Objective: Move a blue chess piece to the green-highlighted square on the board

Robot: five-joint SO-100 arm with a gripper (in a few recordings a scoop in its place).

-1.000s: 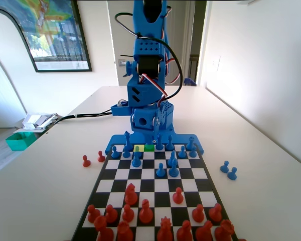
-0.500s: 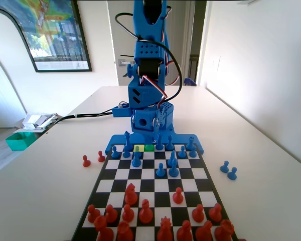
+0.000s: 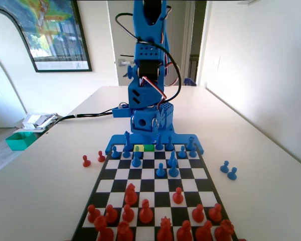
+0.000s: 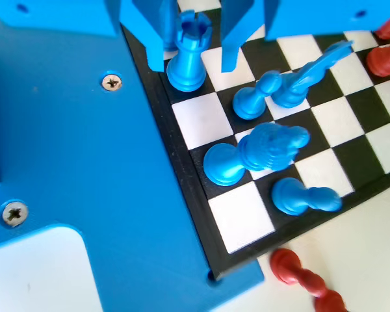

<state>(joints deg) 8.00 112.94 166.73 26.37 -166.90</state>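
My gripper [image 4: 198, 58] is down at the board's [image 4: 200, 120] edge row by the blue base. Its jaws stand open on either side of an upright blue rook [image 4: 187, 55] on a black square, the right jaw clear of it. In the fixed view the gripper [image 3: 155, 134] hangs low just behind the green-highlighted square [image 3: 149, 147], which lies next to a yellow-green square [image 3: 139, 147]. Whether the rook's base is on the green square I cannot tell.
Close to the rook stand a blue knight [image 4: 260, 153], a king [image 4: 299, 81] and pawns [image 4: 305, 198]. A red piece [image 4: 305, 279] lies off the corner. Red pieces [image 3: 145, 211] crowd the near rows. Two blue pawns [image 3: 228, 169] sit off the board's right side.
The arm's upper links have shifted slightly downward. The gripper stays low at the back row and no piece has visibly moved.
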